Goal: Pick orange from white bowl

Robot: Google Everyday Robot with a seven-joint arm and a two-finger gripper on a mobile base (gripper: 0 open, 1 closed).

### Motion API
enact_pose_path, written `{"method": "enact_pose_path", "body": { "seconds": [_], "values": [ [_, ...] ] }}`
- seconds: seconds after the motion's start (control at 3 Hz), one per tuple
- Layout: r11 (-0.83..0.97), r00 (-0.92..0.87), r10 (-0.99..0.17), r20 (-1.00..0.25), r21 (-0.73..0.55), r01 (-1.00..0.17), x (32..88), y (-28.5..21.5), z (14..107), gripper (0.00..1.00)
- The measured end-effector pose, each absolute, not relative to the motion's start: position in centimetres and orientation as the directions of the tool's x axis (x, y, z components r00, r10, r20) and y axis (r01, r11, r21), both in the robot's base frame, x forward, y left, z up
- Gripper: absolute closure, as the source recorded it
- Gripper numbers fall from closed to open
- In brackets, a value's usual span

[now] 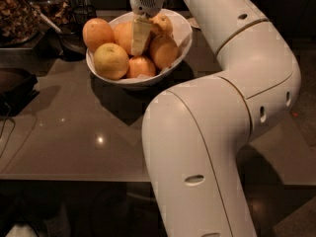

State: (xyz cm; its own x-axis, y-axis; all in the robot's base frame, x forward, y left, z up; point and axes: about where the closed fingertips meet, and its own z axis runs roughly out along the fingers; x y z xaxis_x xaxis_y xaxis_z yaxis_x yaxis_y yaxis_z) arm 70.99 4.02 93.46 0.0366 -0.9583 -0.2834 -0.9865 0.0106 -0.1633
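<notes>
Over the white bowl [148, 81], the tool [139, 44] hides part of the orange [123, 35].

White arm [197, 147], cream hand [139, 39] in bowl [148, 80]

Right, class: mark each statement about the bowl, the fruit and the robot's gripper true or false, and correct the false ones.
1. The white bowl stands on the table. True.
2. The gripper hangs beside the bowl. False: it is down inside it, against the orange.
3. The bowl holds one fruit. False: it holds several.
4. A yellowish fruit lies at the bowl's near edge. True.
</notes>
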Motion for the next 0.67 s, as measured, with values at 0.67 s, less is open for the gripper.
{"method": "enact_pose_path", "body": {
  "seconds": [0.67],
  "values": [
    [0.024,0.020,-0.955,-0.295,-0.145,-0.989,71.30,3.89,93.00,0.50]
  ]
}}
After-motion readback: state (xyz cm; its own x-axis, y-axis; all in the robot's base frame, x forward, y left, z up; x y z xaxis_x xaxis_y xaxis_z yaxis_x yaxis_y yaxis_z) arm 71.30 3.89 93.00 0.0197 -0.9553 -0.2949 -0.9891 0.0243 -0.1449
